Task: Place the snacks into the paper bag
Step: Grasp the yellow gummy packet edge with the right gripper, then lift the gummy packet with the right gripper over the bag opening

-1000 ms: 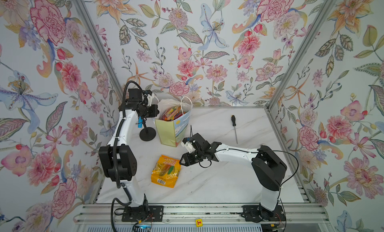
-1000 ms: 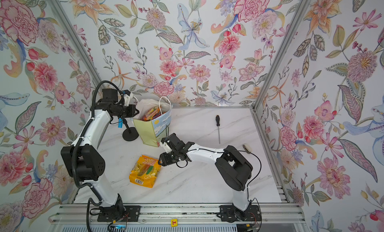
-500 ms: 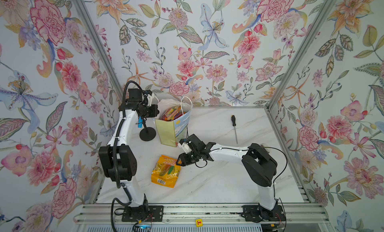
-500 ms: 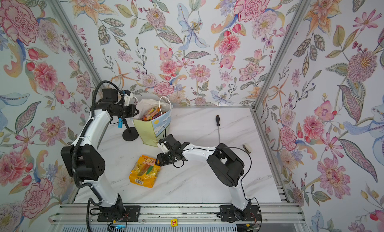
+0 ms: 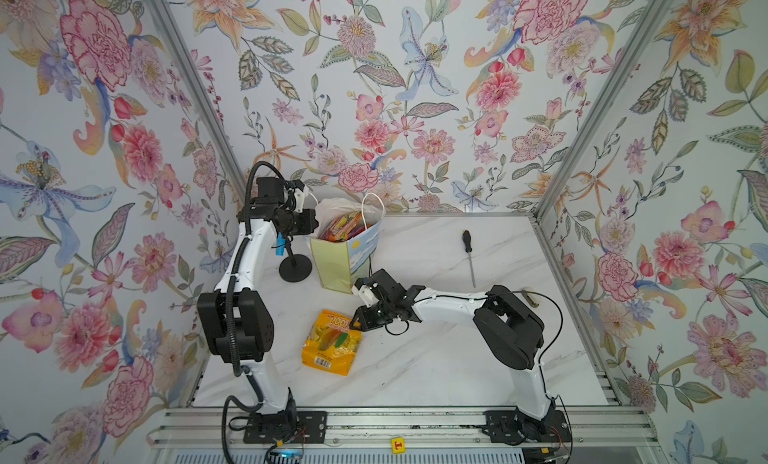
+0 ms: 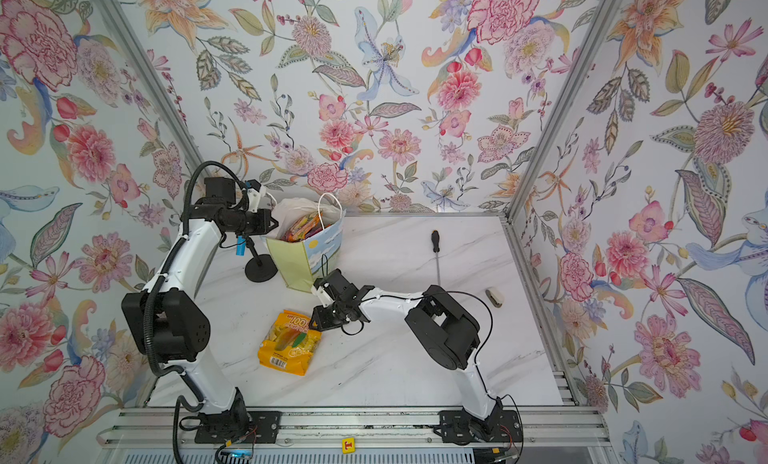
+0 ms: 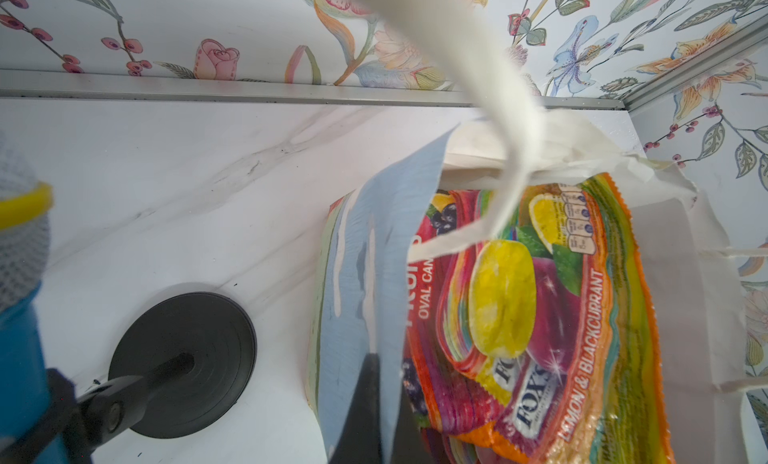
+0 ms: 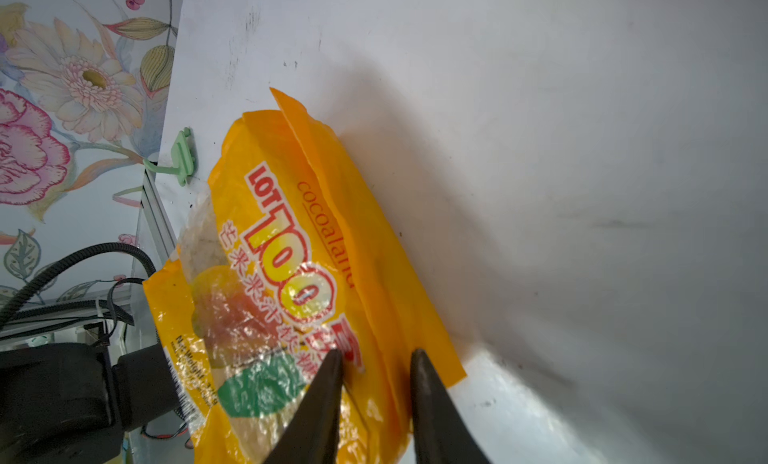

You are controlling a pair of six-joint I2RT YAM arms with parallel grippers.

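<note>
Floral wallpaper (image 5: pixel 415 87) covers three walls around a white marble table (image 5: pixel 415 358); grey metal posts (image 5: pixel 204 108) line the corners.

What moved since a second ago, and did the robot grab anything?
The right gripper slid leftward in both top views onto a corner of the yellow packet, and its jaws closed in on that edge. The packet still lies on the table. The left gripper keeps pinching the rim of the paper bag; the screwdriver stayed put.
</note>
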